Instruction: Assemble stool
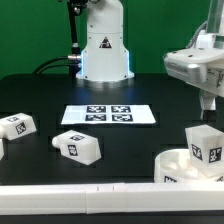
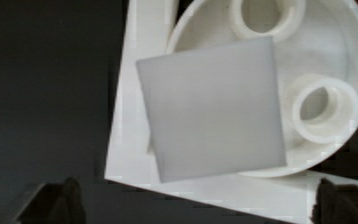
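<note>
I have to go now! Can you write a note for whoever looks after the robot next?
Gripper: open, empty, hovering over the seat.
Round white plastic seat disc: on the exterior view's right.
First chunky white tagged leg: upright at the seat; whether it is plugged in, cannot tell.
Second white leg and third white leg: loose on the exterior view's left.
Done: no leg clearly fitted.
Left: fit the legs.

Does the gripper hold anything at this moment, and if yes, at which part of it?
Nothing is held. The gripper is open and hangs above a white stool leg and the round seat, clear of both.
</note>
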Controlling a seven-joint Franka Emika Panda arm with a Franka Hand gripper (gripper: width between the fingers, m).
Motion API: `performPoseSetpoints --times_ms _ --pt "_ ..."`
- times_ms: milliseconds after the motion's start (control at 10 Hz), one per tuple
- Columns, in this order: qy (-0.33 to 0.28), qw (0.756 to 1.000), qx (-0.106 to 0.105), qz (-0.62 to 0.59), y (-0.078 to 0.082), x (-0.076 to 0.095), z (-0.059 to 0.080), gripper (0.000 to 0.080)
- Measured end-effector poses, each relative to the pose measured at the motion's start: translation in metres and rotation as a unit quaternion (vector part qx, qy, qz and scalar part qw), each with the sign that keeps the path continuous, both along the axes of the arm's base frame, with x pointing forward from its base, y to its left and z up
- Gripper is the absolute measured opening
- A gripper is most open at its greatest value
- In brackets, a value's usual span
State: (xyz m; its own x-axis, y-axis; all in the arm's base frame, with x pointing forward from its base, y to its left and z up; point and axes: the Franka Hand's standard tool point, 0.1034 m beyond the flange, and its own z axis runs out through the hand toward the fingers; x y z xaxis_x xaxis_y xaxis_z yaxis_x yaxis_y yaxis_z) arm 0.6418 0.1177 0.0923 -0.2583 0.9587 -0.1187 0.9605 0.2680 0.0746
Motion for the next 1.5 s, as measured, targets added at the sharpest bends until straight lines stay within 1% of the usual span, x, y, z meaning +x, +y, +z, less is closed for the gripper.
performPoseSetpoints --times_ms 100,200,300,400,500,600,700,900,1000,1100,1300,1400,1500 --pt "0.006 1.000 -0.004 0.019 -0.009 0.001 -0.001 0.0648" --pt "0.010 1.000 -0.004 0.002 -0.014 0.002 -0.005 0.0648" --pt "0.012 1.000 -0.004 -0.007 -0.015 0.002 -0.010 0.0648" --pt "0.011 1.000 -0.003 -0.017 -0.015 0.002 -0.010 0.0648" --pt "0.010 1.000 -0.002 -0.029 -0.015 0.002 -0.011 0.0529" --pt "0.007 0.998 0.001 -0.063 -0.015 0.002 -0.011 0.0391" --pt "0.005 0.994 0.004 -0.109 -0.015 0.001 -0.011 0.0337" --pt "0.000 0.983 0.010 -0.182 -0.015 0.000 -0.011 0.0337" --pt "-0.004 0.970 0.016 -0.244 -0.016 -0.001 -0.011 0.0337" --pt "-0.008 0.948 0.024 -0.317 -0.018 -0.001 -0.011 0.0337" --pt "-0.009 0.875 0.049 -0.482 -0.015 -0.004 -0.012 0.0337" --pt "0.005 0.840 0.055 -0.539 -0.014 -0.006 -0.012 0.0337" --pt "0.005 0.824 0.057 -0.563 -0.013 -0.006 -0.012 0.0337"
